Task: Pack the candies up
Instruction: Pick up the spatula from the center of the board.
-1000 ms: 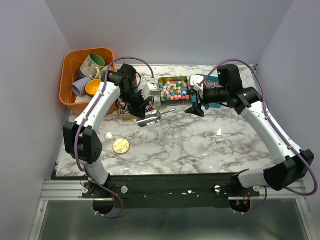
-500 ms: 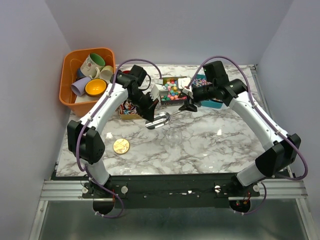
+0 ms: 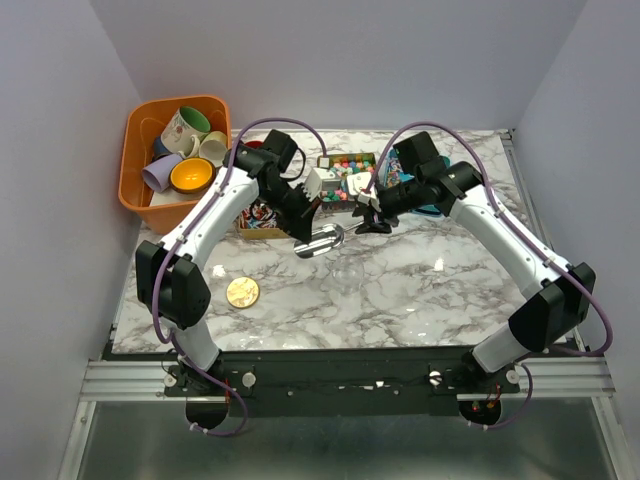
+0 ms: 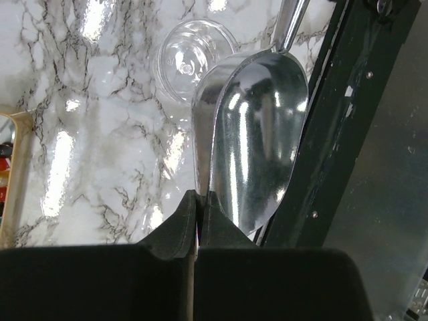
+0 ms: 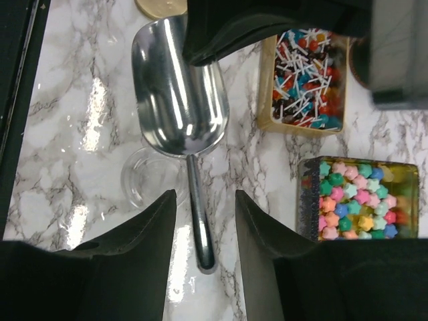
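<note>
The candies (image 5: 358, 200) are small star-shaped sweets of many colours in a clear box (image 3: 345, 165), half hidden by the arms in the top view. Wrapped pieces (image 5: 307, 80) fill a tan box (image 3: 258, 215). My left gripper (image 4: 198, 197) is shut on the rim of a shiny metal scoop (image 4: 261, 134), which it holds over the marble table (image 3: 322, 241). My right gripper (image 5: 206, 200) is open, one finger on each side of the scoop's handle (image 5: 200, 227), with gaps left on both sides. A clear round jar (image 5: 150, 177) stands just under the scoop.
An orange basket (image 3: 134, 190) of mugs stands at the back left. A flat gold lid (image 3: 242, 292) lies on the marble near the left arm. A teal box (image 3: 400, 160) sits behind the right arm. The clear jar (image 3: 350, 270) is faint mid-table.
The right arm swung left to the scoop's handle and its jaws narrowed around it. The left arm brought the scoop slightly right and forward, still held.
</note>
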Motion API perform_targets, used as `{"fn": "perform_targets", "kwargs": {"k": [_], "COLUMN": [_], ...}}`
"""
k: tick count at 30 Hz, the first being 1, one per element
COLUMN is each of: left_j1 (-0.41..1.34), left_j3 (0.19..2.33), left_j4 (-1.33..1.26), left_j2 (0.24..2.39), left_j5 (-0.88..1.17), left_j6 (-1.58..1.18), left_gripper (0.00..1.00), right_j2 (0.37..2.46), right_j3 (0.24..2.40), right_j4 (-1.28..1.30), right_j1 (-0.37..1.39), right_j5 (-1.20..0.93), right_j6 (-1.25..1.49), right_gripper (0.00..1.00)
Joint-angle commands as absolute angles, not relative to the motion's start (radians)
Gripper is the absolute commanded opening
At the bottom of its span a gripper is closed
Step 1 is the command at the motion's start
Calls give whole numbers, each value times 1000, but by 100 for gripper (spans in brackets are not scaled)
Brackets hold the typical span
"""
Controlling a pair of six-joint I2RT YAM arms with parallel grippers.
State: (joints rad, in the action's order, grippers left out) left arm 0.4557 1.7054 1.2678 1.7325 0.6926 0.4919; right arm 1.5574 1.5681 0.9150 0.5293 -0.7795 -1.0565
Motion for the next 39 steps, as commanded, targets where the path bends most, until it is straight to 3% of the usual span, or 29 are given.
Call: {"fn": "perform_targets", "kwargs": {"k": [1,19,28,39], "left_j1": [456,456,459,460], "left_j3": [1740,1723,1729,1729], "left_j4": [1227,1223,1221,1218], "left_j2": [1720,1721,1743,1744], "left_j5": [716,700,684,673], "left_j6": [466,446,423,423], "left_gripper": [0,0,0,0], "right_j2": [1545,1582,1588,1604], "right_j3": [1516,1559,1565,1572], "right_j4": [959,942,965,965], "right_j1": [537,548,618,632], "right_j5": [-782,-770,-647,-588], "right_j6": [-1065,-1026,-1097,-1085], "right_gripper": [48,49,49,34]}}
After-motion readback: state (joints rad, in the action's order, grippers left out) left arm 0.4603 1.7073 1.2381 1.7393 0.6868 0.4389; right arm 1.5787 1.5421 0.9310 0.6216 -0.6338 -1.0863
